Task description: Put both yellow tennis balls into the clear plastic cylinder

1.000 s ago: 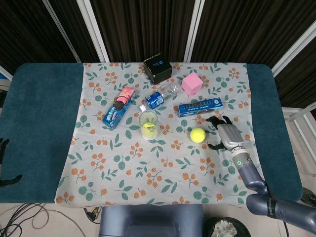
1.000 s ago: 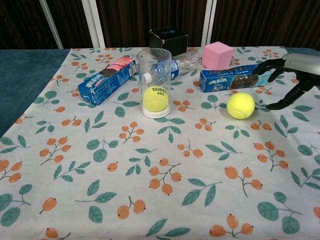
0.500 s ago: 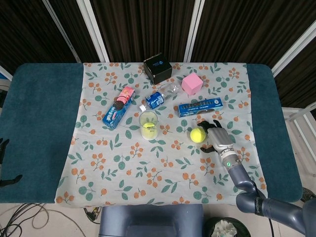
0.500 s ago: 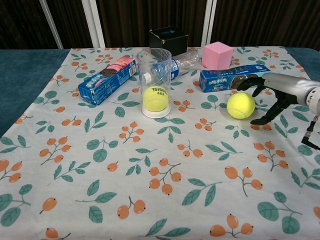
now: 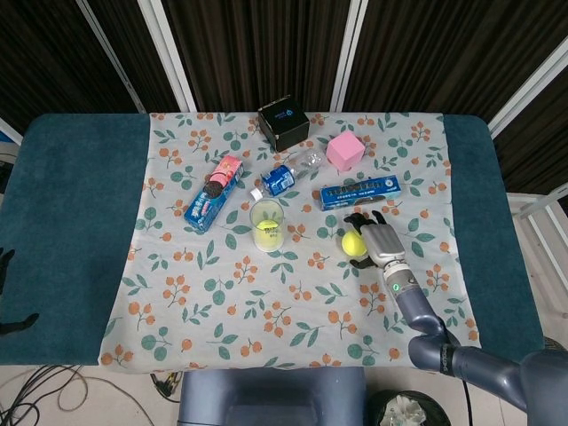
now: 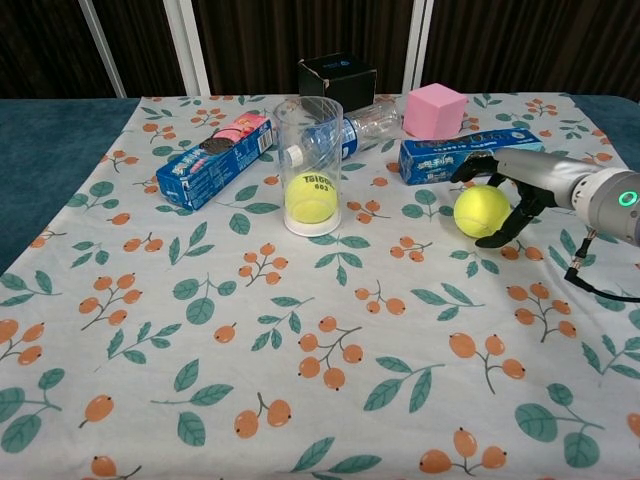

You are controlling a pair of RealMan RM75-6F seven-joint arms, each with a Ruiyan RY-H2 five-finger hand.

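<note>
One yellow tennis ball [image 5: 351, 243] [image 6: 481, 211] lies on the floral cloth, right of centre. My right hand [image 5: 374, 241] [image 6: 508, 186] is right up against it from the right. Its fingers arch over the ball's top and far side and its thumb sits low at the ball's near right, still spread rather than clamped. The ball rests on the cloth. The clear plastic cylinder [image 5: 267, 224] [image 6: 309, 140] stands upright mid-table with the other tennis ball [image 5: 268, 235] [image 6: 311, 198] at its bottom. Only the dark fingertips of my left hand [image 5: 5, 264] show, spread apart, at the table's far left edge.
A blue biscuit box [image 5: 358, 192] [image 6: 440, 158] lies just behind the loose ball. A pink cube [image 5: 344, 151] [image 6: 434, 110], a black box [image 5: 283, 122] [image 6: 337, 78], a lying water bottle [image 5: 291, 172] [image 6: 352, 127] and a blue-pink snack box [image 5: 214, 193] [image 6: 215, 158] ring the cylinder.
My right hand has come down and left from just beside the loose ball to cupping it. The ball and the cylinder have not moved.
</note>
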